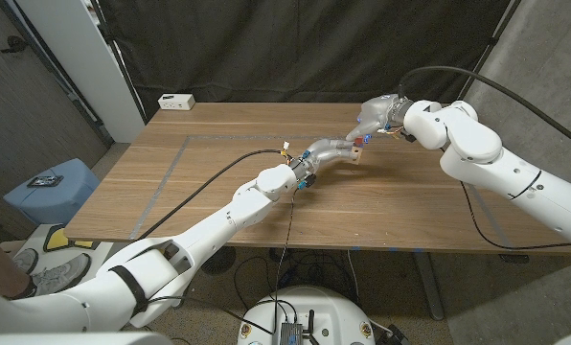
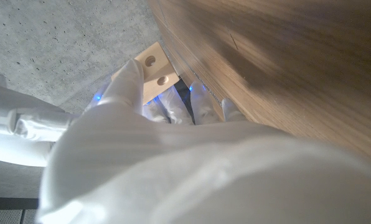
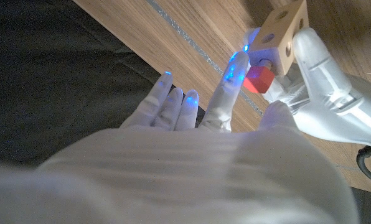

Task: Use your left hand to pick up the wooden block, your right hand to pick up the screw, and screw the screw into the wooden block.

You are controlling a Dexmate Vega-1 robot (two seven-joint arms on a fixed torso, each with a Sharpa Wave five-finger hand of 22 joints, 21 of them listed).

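Your left hand [image 1: 331, 151] grips the wooden block [image 1: 359, 148] with its fingers closed around it, holding it raised above the table [image 1: 218, 206], nearer the far edge than the near one. Your right hand [image 1: 374, 117] meets it there, pinching the red-headed screw [image 3: 259, 79] between thumb and a fingertip [image 3: 235, 62] against the block's holed face, its other fingers spread.

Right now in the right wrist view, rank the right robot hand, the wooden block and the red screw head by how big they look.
1. Right robot hand, nearest the camera, so inflated.
2. Wooden block.
3. Red screw head.
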